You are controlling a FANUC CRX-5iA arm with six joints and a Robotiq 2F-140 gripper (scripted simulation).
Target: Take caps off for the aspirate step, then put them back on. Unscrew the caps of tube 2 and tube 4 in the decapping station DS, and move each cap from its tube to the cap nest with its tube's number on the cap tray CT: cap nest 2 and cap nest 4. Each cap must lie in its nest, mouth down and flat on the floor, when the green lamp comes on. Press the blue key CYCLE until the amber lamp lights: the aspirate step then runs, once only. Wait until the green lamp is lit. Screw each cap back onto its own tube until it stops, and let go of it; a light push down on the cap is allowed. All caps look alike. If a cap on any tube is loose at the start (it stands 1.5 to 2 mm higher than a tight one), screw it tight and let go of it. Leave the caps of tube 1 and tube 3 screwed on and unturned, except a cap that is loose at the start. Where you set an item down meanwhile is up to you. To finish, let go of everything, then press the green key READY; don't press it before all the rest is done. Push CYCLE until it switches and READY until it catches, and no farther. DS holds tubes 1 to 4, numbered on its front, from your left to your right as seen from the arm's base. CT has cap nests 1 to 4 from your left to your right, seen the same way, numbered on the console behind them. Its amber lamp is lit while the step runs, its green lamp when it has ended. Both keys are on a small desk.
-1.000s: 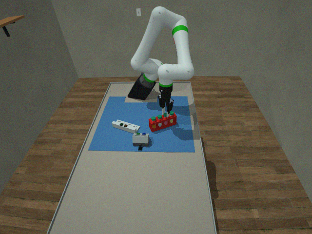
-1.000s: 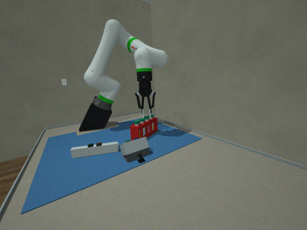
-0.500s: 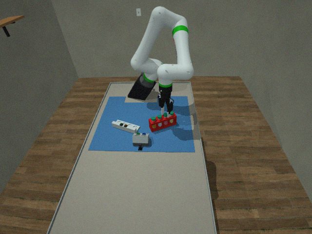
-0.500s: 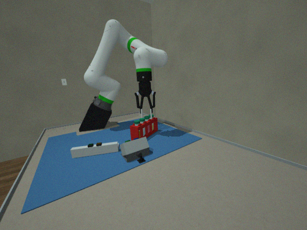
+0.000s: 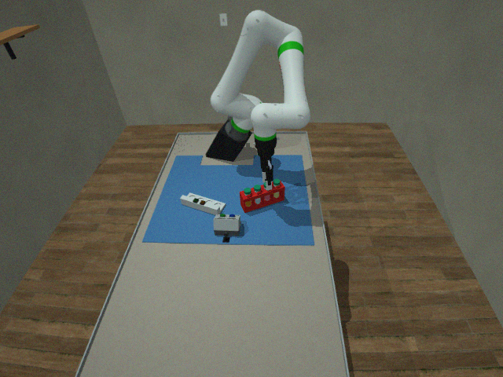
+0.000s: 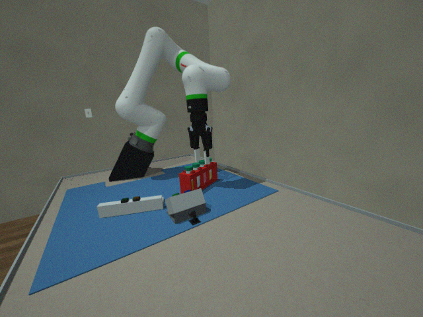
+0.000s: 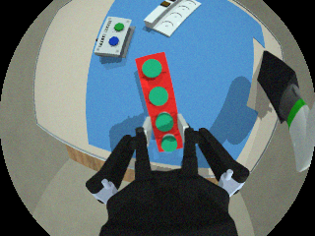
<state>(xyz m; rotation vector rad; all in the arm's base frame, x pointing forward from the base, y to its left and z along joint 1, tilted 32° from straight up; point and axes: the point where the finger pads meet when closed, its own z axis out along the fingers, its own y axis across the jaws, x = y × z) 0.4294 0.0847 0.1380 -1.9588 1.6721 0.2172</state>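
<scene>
Gripper poised over red decapping station
Fingers part-open astride a green cap, holding nothing; four caps remain on tubes.

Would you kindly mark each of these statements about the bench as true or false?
1. All four tubes in the red station wear green caps. True.
2. One cap lies in the white cap tray. False: its nests hold no cap.
3. The gripper hangs over the key desk. False: it is above the station, with its fingers on either side of one cap.
4. The gripper holds nothing. True: its fingers stand apart.
</scene>
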